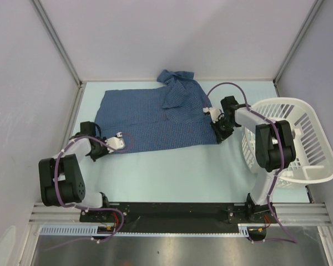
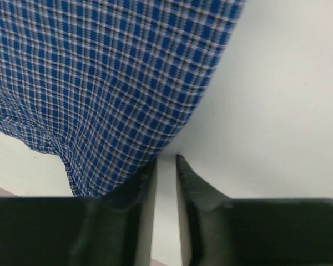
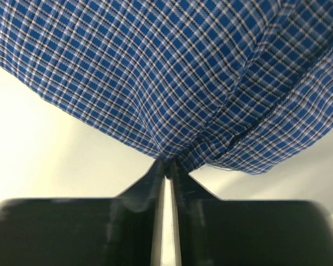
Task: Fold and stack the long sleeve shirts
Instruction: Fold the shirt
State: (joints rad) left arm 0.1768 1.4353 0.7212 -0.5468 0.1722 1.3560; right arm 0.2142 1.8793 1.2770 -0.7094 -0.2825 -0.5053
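Standing upright at the right end of the pale table (image 1: 183,172), the white plastic slatted laundry basket (image 1: 316,138) turns its oval mouth toward the overhead camera. Inside it that view shows its own white floor and ribbed walls, while the right arm's black elbow crosses in front of its near-left rim. The medium-blue checked cloth long sleeve shirt (image 1: 155,119) lies outside the basket, to its left and not touching it. It is partly folded over the far half of the table with a sleeve bunched on top toward the back wall. The right gripper (image 1: 217,133) sits at the shirt's near-right corner, between the cloth and the basket. In the right wrist view its black fingers (image 3: 180,177) are pressed almost together, and the checked fabric gathers into puckers at their tips, so it is clamped on the cloth. The left gripper (image 1: 125,142) is at the shirt's near-left corner. In the left wrist view its fingers (image 2: 191,183) stand a narrow slit apart with pale table showing between them. The hem meets the tip of one finger there, and whether the cloth is pinched cannot be told.
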